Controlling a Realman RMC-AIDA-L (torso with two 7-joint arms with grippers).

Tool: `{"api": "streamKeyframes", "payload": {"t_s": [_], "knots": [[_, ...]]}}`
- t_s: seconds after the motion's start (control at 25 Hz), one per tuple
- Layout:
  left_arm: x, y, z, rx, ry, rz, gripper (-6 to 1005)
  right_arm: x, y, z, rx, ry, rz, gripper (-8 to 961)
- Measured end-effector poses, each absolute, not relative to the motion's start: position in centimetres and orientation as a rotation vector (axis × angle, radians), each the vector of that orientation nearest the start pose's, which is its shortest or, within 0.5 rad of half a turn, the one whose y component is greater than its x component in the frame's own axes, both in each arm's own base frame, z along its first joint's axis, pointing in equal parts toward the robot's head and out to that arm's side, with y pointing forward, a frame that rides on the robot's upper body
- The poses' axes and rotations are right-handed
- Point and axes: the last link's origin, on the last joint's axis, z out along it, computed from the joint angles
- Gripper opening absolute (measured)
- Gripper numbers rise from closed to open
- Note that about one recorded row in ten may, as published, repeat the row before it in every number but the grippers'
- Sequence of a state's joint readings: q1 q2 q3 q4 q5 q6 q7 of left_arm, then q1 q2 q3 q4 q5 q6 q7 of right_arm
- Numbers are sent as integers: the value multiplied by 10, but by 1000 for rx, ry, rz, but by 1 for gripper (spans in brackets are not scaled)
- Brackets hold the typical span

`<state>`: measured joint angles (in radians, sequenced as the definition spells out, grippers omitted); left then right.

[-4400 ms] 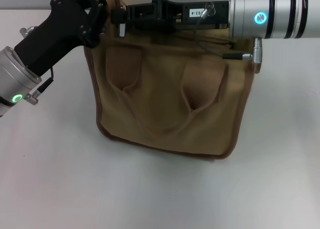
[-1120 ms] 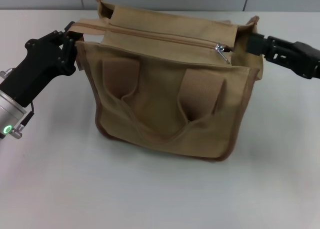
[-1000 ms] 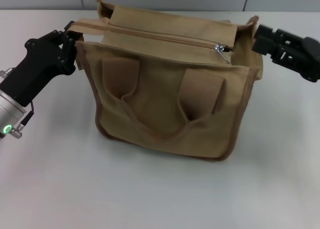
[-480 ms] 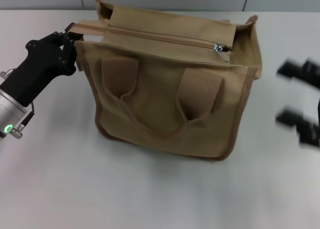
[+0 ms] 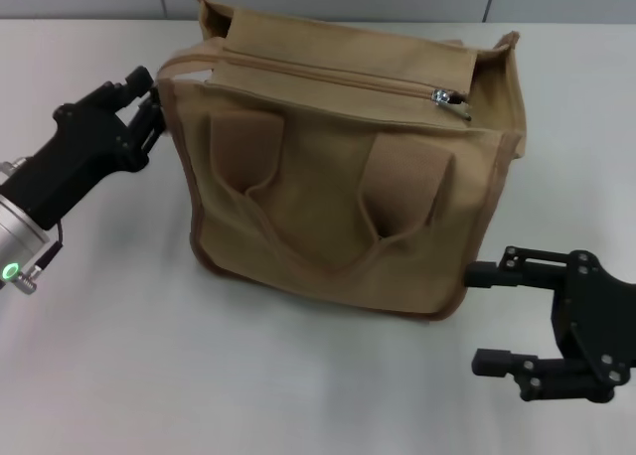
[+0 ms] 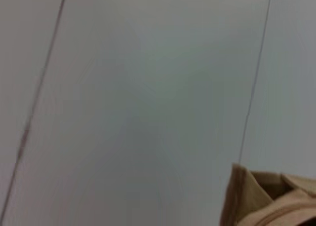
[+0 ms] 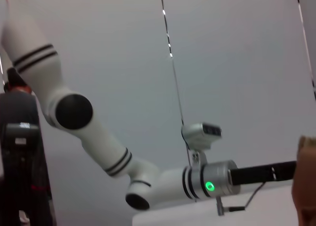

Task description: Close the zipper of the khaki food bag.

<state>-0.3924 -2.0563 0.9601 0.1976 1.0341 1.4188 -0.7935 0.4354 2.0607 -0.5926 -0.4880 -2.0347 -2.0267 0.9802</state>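
The khaki food bag (image 5: 338, 187) stands upright mid-table, with both handle straps hanging down its front. Its zipper (image 5: 328, 75) runs along the top panel and looks joined along its length. The silver pull (image 5: 443, 97) lies at the right end. My left gripper (image 5: 149, 102) is open just beside the bag's upper left corner, holding nothing. My right gripper (image 5: 485, 317) is open and empty, low over the table off the bag's front right corner. The left wrist view shows only a corner of the bag (image 6: 261, 196).
White table (image 5: 199, 376) lies all around the bag, with a grey wall behind it. In the right wrist view my left arm (image 7: 197, 181) reaches toward the bag's edge (image 7: 307, 176), and a dark stand (image 7: 19, 162) is at the side.
The right gripper left the bag's top right end and swung down to the front right. The left gripper let go of the bag's left end, and that corner settled.
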Motion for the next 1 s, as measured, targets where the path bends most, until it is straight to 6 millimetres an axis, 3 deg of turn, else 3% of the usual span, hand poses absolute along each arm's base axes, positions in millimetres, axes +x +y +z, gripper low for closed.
{"api": "streamKeyframes", "payload": {"t_s": [0.12,0.28,0.52,0.64,0.8,1.0], "knots": [[-311,305,-4,-2115,-648,-1028,271,265,242,0,-2890,238,1167,743],[-324,301,16,-2224,-724,-975,382,263,245,-3,-2892,244,1157,743],[-334,279,58,-2360,-762,-943,641,260,252,-7,-2913,258,1128,742],[-332,259,71,-2463,-720,-987,710,261,255,-15,-2947,283,1066,742],[-326,245,69,-2551,-638,-1022,777,262,256,-22,-2954,279,1032,743],[-310,233,37,-2706,-514,-1046,775,261,254,-31,-2962,257,1027,743]]}}
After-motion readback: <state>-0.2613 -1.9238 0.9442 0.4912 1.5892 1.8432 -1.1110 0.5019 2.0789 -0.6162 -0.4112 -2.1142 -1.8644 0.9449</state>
